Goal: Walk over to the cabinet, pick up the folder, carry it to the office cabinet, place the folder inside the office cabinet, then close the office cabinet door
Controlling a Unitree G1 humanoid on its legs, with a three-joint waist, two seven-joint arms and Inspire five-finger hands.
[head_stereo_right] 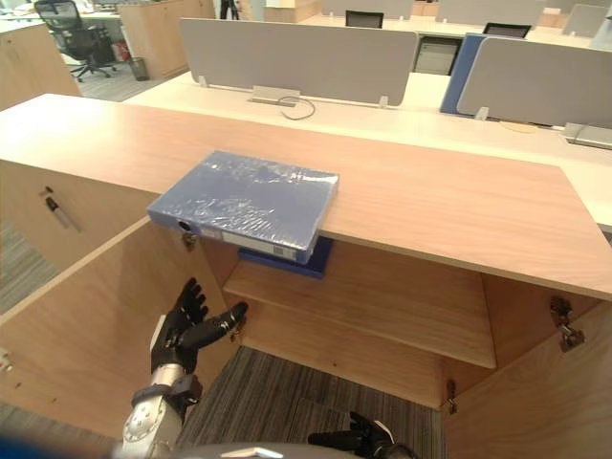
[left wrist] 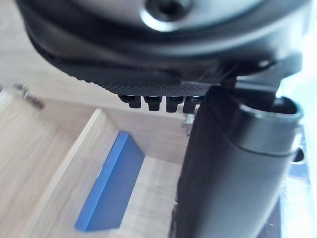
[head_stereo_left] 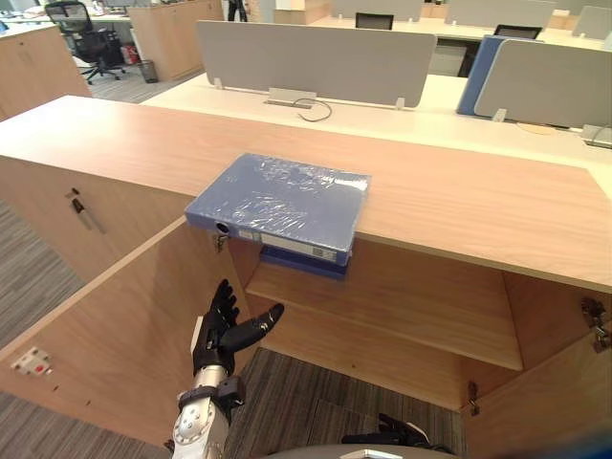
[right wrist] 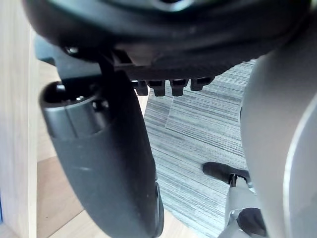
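Folder [head_stereo_left: 282, 203]: laid flat at the front edge of the cabinet top [head_stereo_left: 459, 191], with its spine overhanging the open compartment.
Handling: judged stiff and fairly heavy; the plastic wrap is likely to be slippery.
Hold: best taken at the overhanging spine, thumb beneath and fingers on top.
Left hand [head_stereo_left: 222, 335]: raised below the folder, beside the open door [head_stereo_left: 105, 335], fingers straight and spread, nothing held.
Right hand [head_stereo_left: 397, 435]: hung low over the floor, fingers relaxed, empty.
Shelf [head_stereo_left: 402, 316]: a second folder [head_stereo_left: 304, 260] is seen set back from its front edge.
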